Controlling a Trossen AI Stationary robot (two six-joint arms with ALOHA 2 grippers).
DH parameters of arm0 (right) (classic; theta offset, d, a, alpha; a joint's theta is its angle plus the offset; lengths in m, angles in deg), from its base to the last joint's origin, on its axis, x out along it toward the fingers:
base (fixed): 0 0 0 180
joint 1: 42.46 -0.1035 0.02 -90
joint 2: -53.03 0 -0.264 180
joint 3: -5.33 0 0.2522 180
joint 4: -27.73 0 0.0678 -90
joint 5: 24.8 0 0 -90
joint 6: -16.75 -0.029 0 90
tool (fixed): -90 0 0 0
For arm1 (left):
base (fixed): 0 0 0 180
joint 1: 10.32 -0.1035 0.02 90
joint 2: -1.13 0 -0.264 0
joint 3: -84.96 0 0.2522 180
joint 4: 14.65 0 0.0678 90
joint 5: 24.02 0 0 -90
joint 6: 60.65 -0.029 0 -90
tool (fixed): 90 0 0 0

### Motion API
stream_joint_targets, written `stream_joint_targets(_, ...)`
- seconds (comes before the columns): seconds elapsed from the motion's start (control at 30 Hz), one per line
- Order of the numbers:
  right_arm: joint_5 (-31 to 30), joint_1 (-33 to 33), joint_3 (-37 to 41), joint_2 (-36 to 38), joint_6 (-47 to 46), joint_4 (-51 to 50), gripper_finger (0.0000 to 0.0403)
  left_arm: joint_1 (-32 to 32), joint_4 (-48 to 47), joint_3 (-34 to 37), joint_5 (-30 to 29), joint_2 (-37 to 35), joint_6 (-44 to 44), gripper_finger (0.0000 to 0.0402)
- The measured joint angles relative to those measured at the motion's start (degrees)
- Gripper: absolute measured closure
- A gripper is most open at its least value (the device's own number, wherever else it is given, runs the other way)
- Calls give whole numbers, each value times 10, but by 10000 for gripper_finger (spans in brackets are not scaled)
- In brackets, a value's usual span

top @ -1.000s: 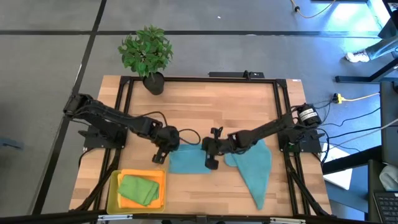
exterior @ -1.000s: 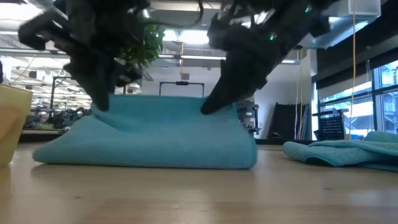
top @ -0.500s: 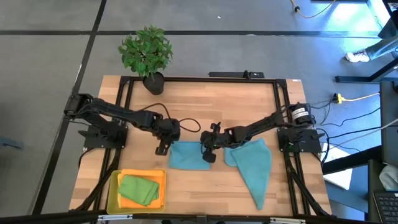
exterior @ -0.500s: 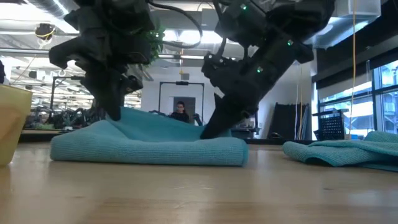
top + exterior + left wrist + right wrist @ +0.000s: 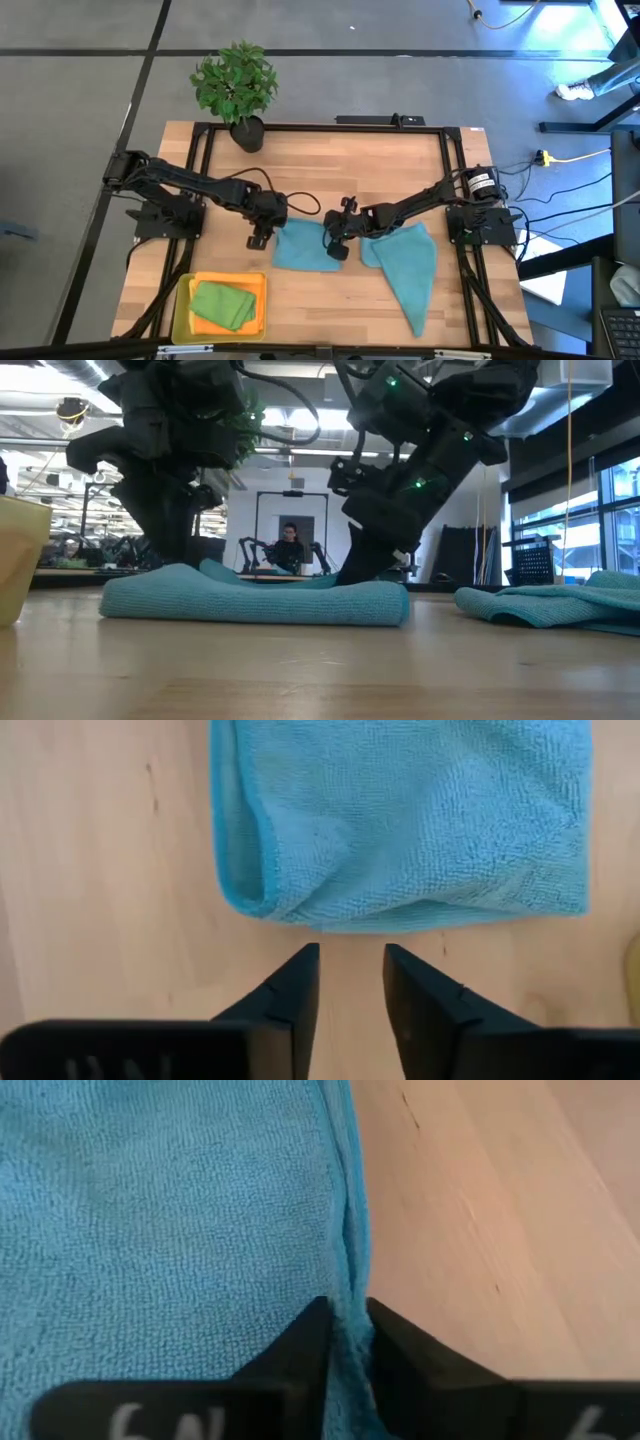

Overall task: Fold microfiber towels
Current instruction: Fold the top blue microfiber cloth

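Observation:
A teal-blue microfiber towel (image 5: 303, 248) lies folded flat on the wooden table, mid-table. My left gripper (image 5: 350, 970) is open just off its left edge, fingertips short of the cloth (image 5: 400, 820) and touching nothing. My right gripper (image 5: 348, 1325) is open a little at the towel's right edge, pointing slantwise down. A second teal-blue towel (image 5: 410, 268) lies loosely spread to the right. A folded green towel (image 5: 222, 305) rests in a yellow tray (image 5: 182, 300) at the near left. My right gripper has the towel's hemmed right edge (image 5: 345, 1270) running between its two fingers, which lie along that edge and come at it slanting down from the table's right. Whether the fingers touch the hem, I cannot tell. The towel lies flat on the table.
A potted plant (image 5: 235, 85) stands at the table's far left corner. A black frame (image 5: 330, 127) runs around the tabletop. Bare wood shows on the far half and along the near edge (image 5: 330, 310). A person sits in the room beyond the table (image 5: 290, 545).
Both grippers have gone toward the table's far edge and down, carrying the towel's raised edge. That edge has sunk, and the towel, earlier held up like a tent, now lies flat. The left gripper now stands clear of the cloth.

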Motion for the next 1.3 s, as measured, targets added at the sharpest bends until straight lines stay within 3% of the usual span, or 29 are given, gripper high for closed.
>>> stream_joint_targets(0.23,-12,0,-2,19,11,-1,263,12,17,-2,1,-9,13,290)
stream_joint_targets(0.43,-50,0,-2,60,14,-7,243,52,43,-2,6,-8,19,288)
stream_joint_targets(0.6,-13,-5,-3,56,15,31,243,74,81,-2,-13,-8,18,288)
stream_joint_targets(0.8,-9,-13,-2,18,13,52,246,79,108,-2,-50,1,18,288)
stream_joint_targets(1.1,-10,0,-2,-15,1,56,297,79,102,-2,-51,65,19,288)
stream_joint_targets(1.3,-29,12,-2,-15,-35,2,316,78,74,-2,-53,81,32,288)
